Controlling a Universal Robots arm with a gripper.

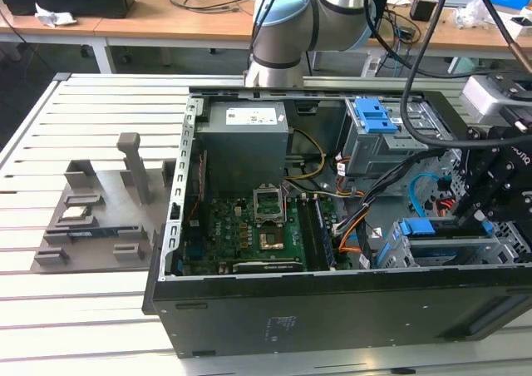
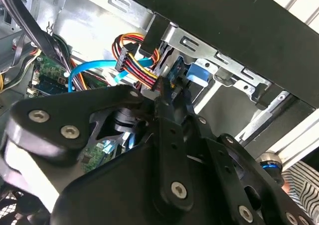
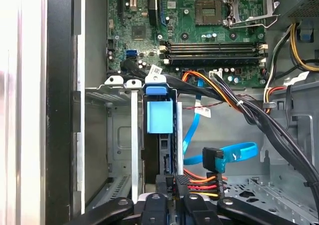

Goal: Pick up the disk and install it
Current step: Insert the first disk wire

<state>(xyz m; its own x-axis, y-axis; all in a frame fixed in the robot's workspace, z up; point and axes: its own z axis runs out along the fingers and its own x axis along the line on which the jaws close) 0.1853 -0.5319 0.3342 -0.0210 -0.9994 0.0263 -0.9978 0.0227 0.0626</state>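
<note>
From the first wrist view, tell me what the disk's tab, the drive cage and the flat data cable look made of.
The disk: its blue tab looks like moulded plastic, evenly coloured with a soft sheen. Drive cage: likely bare sheet steel, dull grey, with stamped slots and folded edges. Flat blue cable: seemingly flexible plastic sheathing, glossy and bent in a loop. The gripper hangs at the disk's near end, its links matt black.

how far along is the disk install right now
Pickup looks done: the disk, blue frame edge-up, already stands in the drive cage near the case's front corner. In hand: the gripper sits at its end, beside a cable connector; whether it grips is unclear. Left: I can't tell if the disk is fully seated.
</note>
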